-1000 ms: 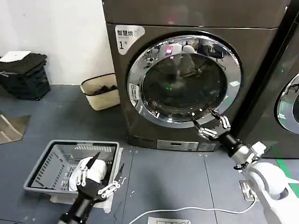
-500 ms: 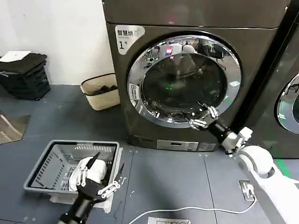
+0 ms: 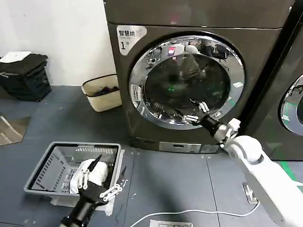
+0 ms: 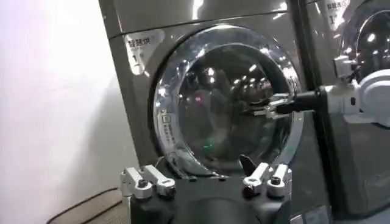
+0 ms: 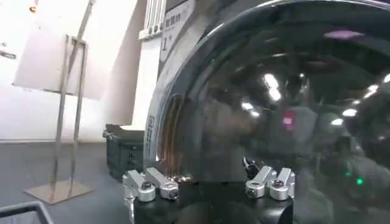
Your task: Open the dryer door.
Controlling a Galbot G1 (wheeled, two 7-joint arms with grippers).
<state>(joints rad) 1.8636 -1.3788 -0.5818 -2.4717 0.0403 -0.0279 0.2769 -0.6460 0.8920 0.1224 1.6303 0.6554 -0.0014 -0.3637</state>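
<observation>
Since a second ago my right gripper (image 3: 194, 111) has climbed from the lower right of the chrome ring up and inward, and now sits in front of the lower right part of the dark glass of the dryer door (image 3: 186, 80); my right arm reaches up to it from the lower right of the head view; its fingers (image 3: 203, 107) are spread apart with nothing between them, and I cannot tell whether they touch the glass. From my left wrist camera the same gripper (image 4: 271, 106) shows against the right side of the door (image 4: 228, 100), fingers parted. The door is shut, flat against the front of the grey-brown machine (image 3: 142, 130) marked "1" at its upper left; from my right wrist camera the glass (image 5: 286, 91) looms very close above my fingers (image 5: 149, 184).

My left gripper (image 3: 99, 182) has not moved; it is held up in the air, pointing at the dryer, and only in the head view overlaps the grey laundry basket (image 3: 40, 172) on the floor and the white cloth (image 3: 97, 172) lying in it, fingers open and holding nothing. A cream bin (image 3: 102, 92) stands by the wall left of the machine; a black crate (image 3: 23, 75) sits further left.
</observation>
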